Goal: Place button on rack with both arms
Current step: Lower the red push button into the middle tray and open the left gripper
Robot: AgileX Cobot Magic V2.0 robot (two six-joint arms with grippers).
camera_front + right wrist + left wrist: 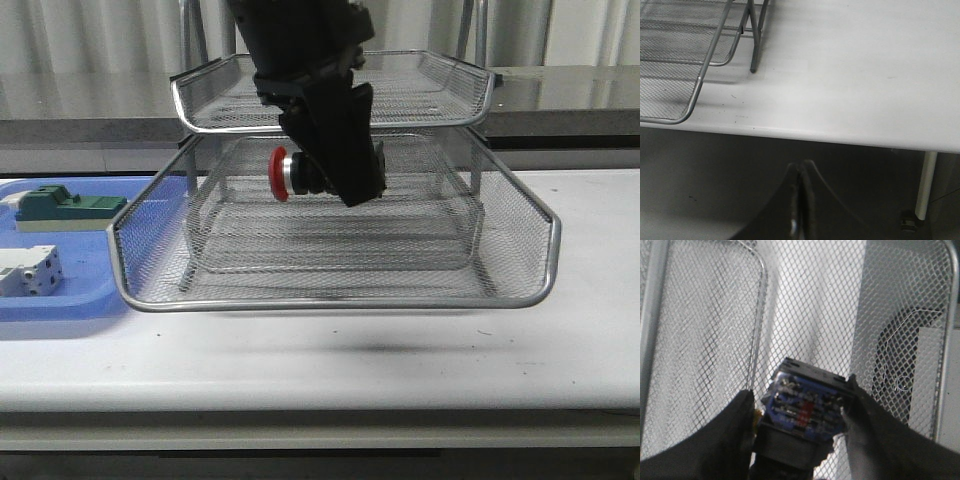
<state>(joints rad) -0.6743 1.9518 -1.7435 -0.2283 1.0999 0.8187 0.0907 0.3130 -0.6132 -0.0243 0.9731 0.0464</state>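
Note:
The button (282,174), with a red cap, black body and blue rear block, is held in my left gripper (335,172). It hangs cap to the left, above the mesh of the wide tier of the silver wire rack (340,303) and under the tier above (420,122). In the left wrist view the fingers (737,422) are shut on the button (807,402), with mesh behind it. My right gripper (800,167) is shut and empty, off the table's front edge, near the rack's corner (695,95).
A flat blue tray (60,300) lies left of the rack with a green block (60,205) and a white-grey terminal block (30,270) on it. The white table (850,75) runs to the rack's right. A rack leg (754,55) stands on it.

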